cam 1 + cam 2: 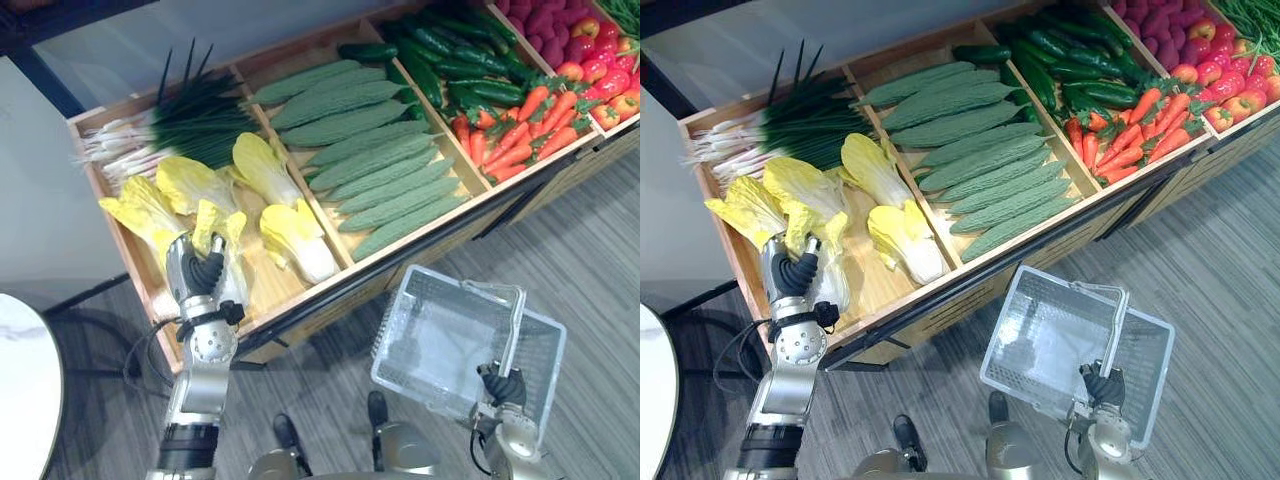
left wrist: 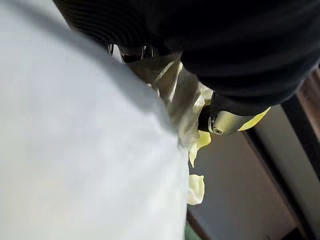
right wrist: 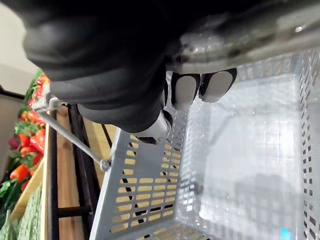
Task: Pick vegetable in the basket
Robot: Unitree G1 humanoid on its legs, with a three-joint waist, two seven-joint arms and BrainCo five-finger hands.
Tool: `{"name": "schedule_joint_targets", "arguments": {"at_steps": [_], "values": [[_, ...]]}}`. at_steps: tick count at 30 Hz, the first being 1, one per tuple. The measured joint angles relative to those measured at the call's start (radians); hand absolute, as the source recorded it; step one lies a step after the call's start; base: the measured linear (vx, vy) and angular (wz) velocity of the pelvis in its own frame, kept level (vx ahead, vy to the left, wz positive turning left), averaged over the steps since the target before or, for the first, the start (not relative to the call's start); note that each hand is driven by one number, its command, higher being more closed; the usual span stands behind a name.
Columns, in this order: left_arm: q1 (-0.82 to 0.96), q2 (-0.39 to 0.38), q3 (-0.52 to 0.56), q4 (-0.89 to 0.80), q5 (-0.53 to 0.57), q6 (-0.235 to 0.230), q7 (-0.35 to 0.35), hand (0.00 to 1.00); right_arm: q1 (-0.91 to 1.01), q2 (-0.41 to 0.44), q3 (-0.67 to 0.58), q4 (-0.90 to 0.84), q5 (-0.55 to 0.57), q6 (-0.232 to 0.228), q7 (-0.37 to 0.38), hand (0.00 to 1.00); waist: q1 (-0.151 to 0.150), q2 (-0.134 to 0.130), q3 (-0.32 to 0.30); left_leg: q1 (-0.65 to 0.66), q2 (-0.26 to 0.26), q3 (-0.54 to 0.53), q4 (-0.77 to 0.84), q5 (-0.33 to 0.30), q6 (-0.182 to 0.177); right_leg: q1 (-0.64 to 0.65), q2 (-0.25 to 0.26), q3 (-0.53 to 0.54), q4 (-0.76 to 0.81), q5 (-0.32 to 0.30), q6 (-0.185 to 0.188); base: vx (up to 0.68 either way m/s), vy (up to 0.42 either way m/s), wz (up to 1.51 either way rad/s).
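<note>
In the end compartment of the slatted wooden display crate (image 1: 316, 285), the left hand (image 1: 205, 278) has its fingers curled round a crinkly yellow-leaved napa cabbage (image 1: 226, 228). It lies beside the ridged green bitter gourds (image 1: 370, 160). Just before the crate, the right hand (image 1: 503, 386) grips the thin metal handle (image 1: 512, 325) of a translucent plastic lattice basket (image 1: 430, 340).

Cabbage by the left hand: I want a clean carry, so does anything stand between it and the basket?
Only the crate's front wall, which lies between the cabbage at the left hand and the basket. The handle, gripped by the right hand, crosses part of the basket's open top.
</note>
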Motion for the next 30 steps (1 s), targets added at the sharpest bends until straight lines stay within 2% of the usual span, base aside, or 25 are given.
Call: {"name": "schedule_joint_targets", "arguments": {"at_steps": [5, 8, 10, 12, 15, 17, 20, 21, 22, 24, 25, 26, 27, 28, 29, 30], "values": [[0.079, -0.044, -0.005, -0.098, -0.054, -0.043, 0.002, 1.00, 0.019, 0.025, -0.011, -0.025, 0.002, 0.000, -0.015, 1.00, 0.005, 0.007, -0.026, 0.015, 0.018, 0.016, 0.018, -0.006, -0.003, 0.011, 0.007, 0.012, 0.009, -0.001, 0.000, 0.00, -0.011, -0.08], [0.116, -0.058, -0.010, -0.121, -0.086, -0.049, 0.017, 1.00, 0.046, 0.048, -0.005, -0.090, 0.003, 0.000, -0.018, 1.00, 0.036, 0.007, -0.026, -0.003, 0.052, 0.039, 0.159, -0.085, -0.007, 0.014, 0.025, 0.054, 0.043, -0.011, -0.007, -0.02, -0.036, -0.40], [0.148, -0.076, -0.009, -0.154, -0.105, -0.049, 0.026, 1.00, 0.047, 0.048, 0.009, -0.134, 0.003, 0.000, -0.023, 1.00, 0.049, 0.006, -0.029, -0.038, 0.073, -0.029, 0.261, -0.150, -0.001, -0.007, 0.044, 0.092, 0.068, -0.019, -0.013, -0.07, -0.047, -0.55], [0.158, -0.088, -0.012, -0.183, -0.106, -0.049, 0.039, 1.00, 0.050, 0.052, 0.016, -0.182, 0.003, 0.000, -0.022, 1.00, 0.051, 0.005, -0.035, -0.059, 0.078, -0.051, 0.293, -0.182, -0.006, -0.034, 0.054, 0.117, 0.085, -0.030, -0.008, -0.11, 0.008, -0.52], [0.160, -0.090, -0.018, -0.201, -0.121, -0.051, 0.038, 1.00, 0.075, 0.054, 0.037, -0.244, 0.004, 0.000, -0.022, 1.00, 0.050, -0.010, -0.051, -0.059, 0.073, -0.020, 0.291, -0.197, -0.015, -0.063, 0.060, 0.147, 0.089, -0.032, -0.011, -0.05, 0.021, -0.41], [0.170, -0.089, -0.036, -0.224, -0.137, -0.055, 0.038, 1.00, 0.085, 0.054, 0.061, -0.263, 0.003, 0.000, -0.023, 1.00, 0.053, -0.022, -0.059, -0.054, 0.077, 0.027, 0.317, -0.214, -0.015, -0.090, 0.070, 0.201, 0.103, -0.020, 0.004, 0.02, 0.068, -0.84], [0.167, -0.088, -0.053, -0.232, -0.143, -0.072, 0.038, 1.00, 0.073, 0.054, 0.119, -0.278, 0.002, 0.000, -0.021, 1.00, 0.063, -0.025, -0.062, -0.052, 0.120, 0.135, 0.404, -0.266, -0.017, -0.140, 0.116, 0.305, 0.112, 0.017, 0.012, 0.01, 0.061, -1.39], [0.163, -0.086, -0.063, -0.238, -0.145, -0.072, 0.038, 1.00, 0.061, 0.059, 0.138, -0.278, 0.001, 0.000, -0.022, 1.00, 0.082, -0.037, -0.070, -0.045, 0.141, 0.206, 0.420, -0.278, -0.015, -0.181, 0.106, 0.228, 0.105, 0.008, -0.035, -0.02, 0.028, -1.88], [0.160, -0.081, -0.074, -0.237, -0.149, -0.072, 0.039, 1.00, 0.054, 0.060, 0.142, -0.278, 0.001, 0.002, -0.022, 1.00, 0.084, -0.040, -0.070, -0.036, 0.142, 0.238, 0.417, -0.280, -0.011, -0.197, 0.080, 0.152, 0.114, -0.002, -0.054, -0.01, 0.012, -1.85], [0.155, -0.070, -0.120, -0.234, -0.162, -0.073, 0.034, 1.00, 0.024, 0.065, 0.153, -0.253, -0.008, 0.005, -0.031, 1.00, 0.081, -0.048, -0.073, 0.045, 0.134, 0.373, 0.383, -0.286, -0.012, -0.211, -0.077, -0.300, 0.178, -0.034, -0.111, 0.05, 0.041, -1.71], [0.153, -0.070, -0.121, -0.233, -0.162, -0.074, 0.031, 1.00, 0.014, 0.064, 0.156, -0.237, -0.015, 0.004, -0.035, 1.00, 0.081, -0.049, -0.075, 0.069, 0.132, 0.401, 0.371, -0.286, -0.012, -0.200, -0.113, -0.408, 0.192, -0.036, -0.119, 0.10, -0.059, -1.84], [0.146, -0.070, -0.119, -0.228, -0.162, -0.083, 0.021, 1.00, -0.016, 0.060, 0.158, -0.205, -0.023, 0.004, -0.040, 1.00, 0.082, -0.047, -0.079, 0.105, 0.132, 0.431, 0.348, -0.287, -0.011, -0.178, -0.154, -0.577, 0.210, -0.025, -0.138, 0.11, -0.164, -1.92], [0.130, -0.067, -0.116, -0.216, -0.161, -0.094, 0.016, 1.00, -0.054, 0.060, 0.160, -0.187, -0.035, 0.005, -0.040, 1.00, 0.083, -0.048, -0.081, 0.125, 0.133, 0.452, 0.338, -0.287, -0.011, -0.180, -0.160, -0.649, 0.225, -0.024, -0.133, 0.12, -0.200, -1.91], [0.115, -0.067, -0.118, -0.202, -0.161, -0.095, 0.014, 1.00, -0.066, 0.059, 0.160, -0.187, -0.037, 0.005, -0.040, 1.00, 0.081, -0.048, -0.081, 0.128, 0.137, 0.454, 0.341, -0.287, -0.011, -0.194, -0.146, -0.633, 0.226, -0.025, -0.126, 0.14, -0.224, -1.76], [0.079, -0.073, -0.125, -0.156, -0.161, -0.096, 0.006, 1.00, -0.084, 0.048, 0.161, -0.187, -0.039, 0.005, -0.039, 1.00, 0.078, -0.042, -0.079, 0.138, 0.146, 0.456, 0.353, -0.286, -0.011, -0.219, -0.108, -0.568, 0.221, -0.028, -0.131, 0.16, -0.196, -1.57], [0.053, -0.072, -0.136, -0.112, -0.162, -0.095, -0.011, 1.00, -0.098, 0.029, 0.170, -0.187, -0.041, 0.005, -0.037, 1.00, 0.074, -0.032, -0.080, 0.140, 0.176, 0.457, 0.406, -0.286, -0.009, -0.221, -0.070, -0.525, 0.207, -0.029, -0.133, 0.21, -0.199, -1.76]]}}
